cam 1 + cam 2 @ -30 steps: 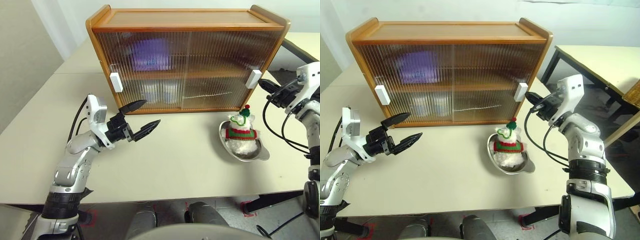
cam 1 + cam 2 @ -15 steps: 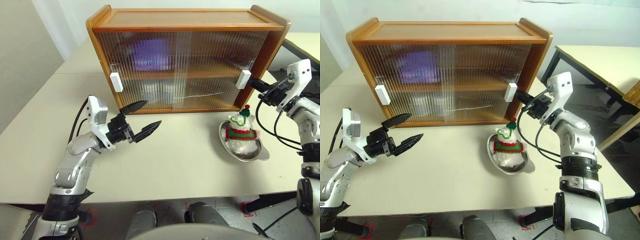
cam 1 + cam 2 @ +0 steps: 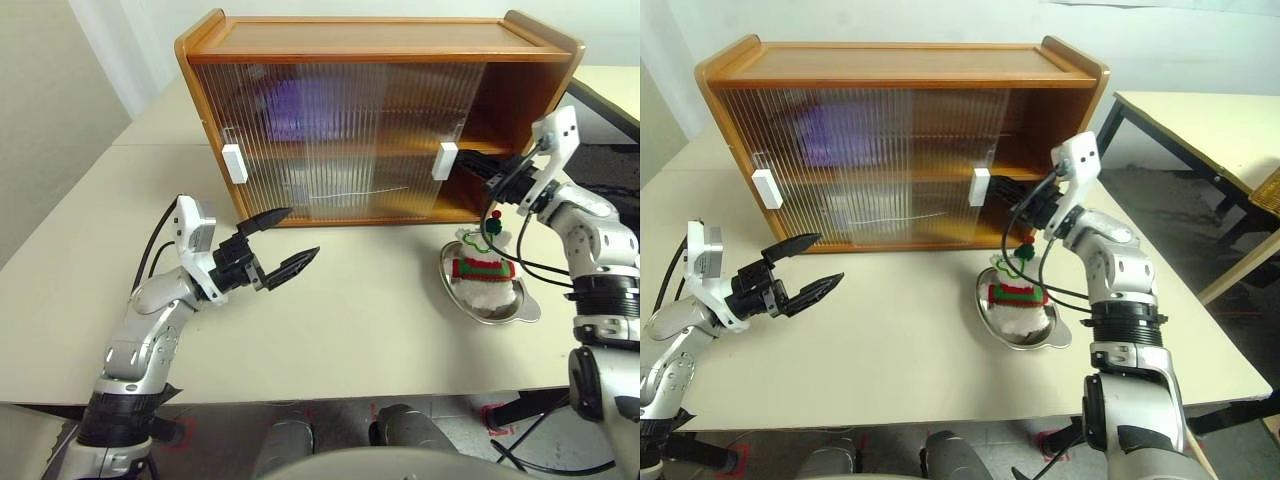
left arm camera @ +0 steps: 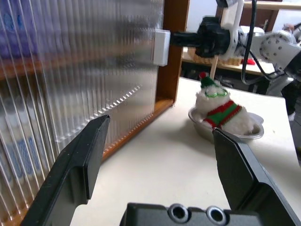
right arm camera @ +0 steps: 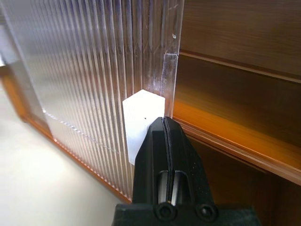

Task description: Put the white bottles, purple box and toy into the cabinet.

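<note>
At the cabinet's [image 3: 380, 40] right-hand door, the right gripper [image 3: 468, 163] presses closed fingertips against the white handle [image 3: 445, 160], holding nothing.

Behind the ribbed translucent doors [image 3: 330, 140] the contents are only smears: the purple box [image 3: 298, 108] is a lilac blur on the cabinet's upper shelf toward its left end, and the white bottles [image 3: 320, 185] are pale, unreadable shapes on the lower shelf beneath it. The cabinet's right end stands uncovered, showing bare wood. In front of the cabinet's right corner, on the table [image 3: 380, 310], the toy [image 3: 482, 262] sits upright in a shiny metal dish [image 3: 525, 308], green hat uppermost. Before the cabinet's left half, clear of it, the left gripper [image 3: 280, 243] hangs with fingers spread wide and empty, pointing toward the toy's side.
</note>
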